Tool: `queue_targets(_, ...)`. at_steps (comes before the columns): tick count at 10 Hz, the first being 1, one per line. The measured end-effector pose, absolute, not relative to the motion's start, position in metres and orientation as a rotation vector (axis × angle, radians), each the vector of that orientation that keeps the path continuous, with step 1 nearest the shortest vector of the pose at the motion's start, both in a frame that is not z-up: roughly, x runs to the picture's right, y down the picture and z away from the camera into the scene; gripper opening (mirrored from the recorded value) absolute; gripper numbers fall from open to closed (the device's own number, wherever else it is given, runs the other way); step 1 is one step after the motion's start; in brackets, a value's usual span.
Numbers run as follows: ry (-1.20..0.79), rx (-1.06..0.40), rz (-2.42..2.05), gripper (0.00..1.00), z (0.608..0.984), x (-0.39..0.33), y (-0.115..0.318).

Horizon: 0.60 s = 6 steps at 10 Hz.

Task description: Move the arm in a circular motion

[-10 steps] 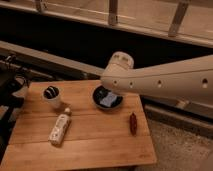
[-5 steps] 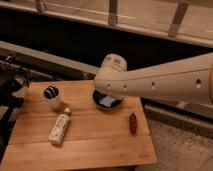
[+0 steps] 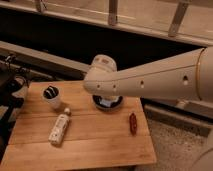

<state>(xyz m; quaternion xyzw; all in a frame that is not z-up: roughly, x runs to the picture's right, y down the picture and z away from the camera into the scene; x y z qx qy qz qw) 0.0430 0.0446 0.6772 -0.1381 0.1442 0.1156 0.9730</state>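
Observation:
The arm (image 3: 150, 77) is a thick cream-white tube with small dark screw holes. It reaches in from the right edge and ends in a rounded elbow joint (image 3: 101, 70) above the back middle of the wooden table (image 3: 90, 145). The elbow hangs over a dark bowl (image 3: 107, 103) and hides part of it. The gripper does not show; whatever lies beyond the elbow is hidden.
On the table are a white cup with dark contents (image 3: 51, 96), a white bottle lying on its side (image 3: 59, 129) and a small reddish-brown item (image 3: 133, 123). Dark equipment (image 3: 12, 85) stands at the left edge. A dark wall and railing run behind.
The arm's elbow has swung to the left, from above the bowl's right side to over and left of the bowl. The things on the table have not moved.

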Motion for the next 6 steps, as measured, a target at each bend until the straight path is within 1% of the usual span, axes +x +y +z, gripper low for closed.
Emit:
queue_targets(2, 0.291, -0.276, 0.236, 0.00, 0.670, 0.036, 0.049)
queue_targets(6, 0.297, -0.308, 0.217, 0.00, 0.674, 0.047, 0.040)
